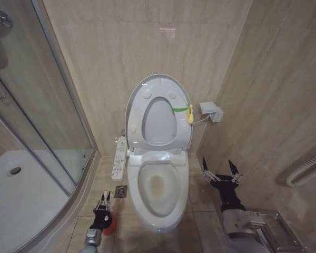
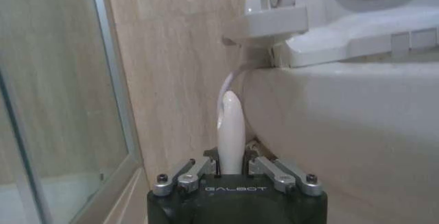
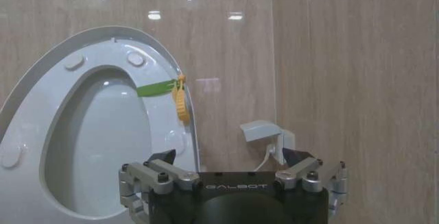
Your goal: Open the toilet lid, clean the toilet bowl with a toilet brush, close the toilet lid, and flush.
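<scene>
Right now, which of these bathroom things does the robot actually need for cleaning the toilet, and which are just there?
Part of the job:
- toilet lid, raised
- toilet bowl, stained at the bottom
- toilet brush, handle held in the left gripper
- red holder
- right gripper, open beside the bowl

Just there:
- shower tray
- control panel
- floor drain
- wall socket

You are looking at a small home bathroom, walled in glossy beige tiles (image 1: 121, 47). A floor toilet with its toilet bowl (image 1: 159, 203) open stands beside a glass shower enclosure (image 1: 37, 121).
</scene>
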Tool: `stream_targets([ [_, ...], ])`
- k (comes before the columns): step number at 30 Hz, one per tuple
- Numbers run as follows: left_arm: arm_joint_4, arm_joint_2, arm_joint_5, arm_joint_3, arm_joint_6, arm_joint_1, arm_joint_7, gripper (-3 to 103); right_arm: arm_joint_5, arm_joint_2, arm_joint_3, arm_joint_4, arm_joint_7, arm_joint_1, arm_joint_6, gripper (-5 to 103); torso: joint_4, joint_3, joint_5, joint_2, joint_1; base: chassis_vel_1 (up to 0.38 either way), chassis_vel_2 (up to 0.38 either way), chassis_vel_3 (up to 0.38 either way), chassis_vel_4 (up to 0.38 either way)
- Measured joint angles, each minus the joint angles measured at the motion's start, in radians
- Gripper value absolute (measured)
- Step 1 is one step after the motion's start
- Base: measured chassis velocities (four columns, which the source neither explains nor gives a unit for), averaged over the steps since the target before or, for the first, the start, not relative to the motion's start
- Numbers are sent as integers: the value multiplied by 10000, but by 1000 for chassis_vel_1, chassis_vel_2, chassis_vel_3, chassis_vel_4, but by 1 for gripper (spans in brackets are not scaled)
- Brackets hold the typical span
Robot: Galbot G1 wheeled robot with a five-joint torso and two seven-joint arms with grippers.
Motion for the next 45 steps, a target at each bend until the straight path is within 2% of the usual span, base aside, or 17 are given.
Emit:
stream_targets([
  [6, 108, -9, 86, 17, 0, -36, -150, 21, 0, 0, 0, 0, 0, 0, 0, 100, 0, 0, 0, 0, 0, 0, 0, 0, 0],
  [8, 54, -7, 85, 20, 0, 4, -190, 18, 0, 0, 0, 0, 0, 0, 0, 100, 1, 0, 0, 0, 0, 0, 0, 0, 0],
  [14, -395, 27, 116, 14, 12, 312, -251, 18, 0, 0, 0, 0, 0, 0, 0, 100, 0, 0, 0, 0, 0, 0, 0, 0, 0],
  [15, -527, 40, 125, 7, 31, 411, -257, 42, -1, 0, 0, 0, 0, 0, 0, 100, 0, 0, 0, 0, 0, 0, 0, 0, 0],
  [21, -1617, 74, 274, -101, 266, 1191, -471, 42, 0, 0, -1, 0, 0, 0, 0, 100, 1, 0, 0, 0, 0, 0, 0, 0, 0],
  [22, -1966, 80, 398, -139, 355, 1407, -627, 69, 0, 0, 0, 0, 0, 0, 0, 100, 1, 0, -1, 0, 0, 0, 0, 0, 0],
  [25, -3289, 155, 778, -261, 702, 2119, -1180, 69, 0, 0, 0, 0, -1, 0, 1, 100, 1, 0, 0, 0, -1, 0, 0, 0, 0],
  [26, -3289, 155, 778, -261, 702, 2119, -1180, 69, 0, 0, 0, 0, -1, 0, 1, 100, 1, 0, 0, 0, -1, 0, 0, 0, 0],
  [30, -4932, 242, 1413, -669, 836, 2868, -1592, 69, 0, 0, 0, 0, -1, 0, 0, 100, 0, -1, 0, 1, -2, 0, 0, 0, 0],
  [31, -5476, 272, 1527, -818, 896, 3123, -1657, 98, 0, 0, 0, 0, 0, 0, 0, 100, 0, -1, 0, 2, -2, 0, 0, 0, 0],
  [37, -7871, 322, 1767, -1282, 1371, 4349, -1999, 98, 0, 0, -1, 0, 0, 0, 1, 100, 0, -1, 0, 2, -2, 0, 0, 0, 0],
  [38, -7871, 322, 1767, -1282, 1371, 4349, -1999, 98, 0, 0, -1, 0, 0, 0, 1, 100, 0, -1, 0, 2, -2, 0, 0, 0, 0],
  [41, -9462, 279, 1812, -1610, 1872, 5174, -2129, 100, 0, 0, -1, 0, -4, 0, 0, 100, 0, -1, -1, 2, -2, 0, 0, 0, 0],
  [42, -9462, 279, 1812, -1610, 1872, 5174, -2129, 100, 0, 0, -1, 0, -4, 0, 0, 100, 0, -1, -1, 2, -2, 0, 0, 0, 0],
  [44, -10567, 276, 1879, -1867, 2395, 5722, -2228, 100, 0, 0, 0, 0, 2, 0, 1, 100, 2, -1, -1, 2, -2, 0, 0, 0, 0],
  [45, -10567, 276, 1879, -1867, 2395, 5722, -2228, 100, 0, 0, 0, 0, 2, 0, 1, 100, 2, -1, -1, 2, -2, 0, 0, 0, 0],
])
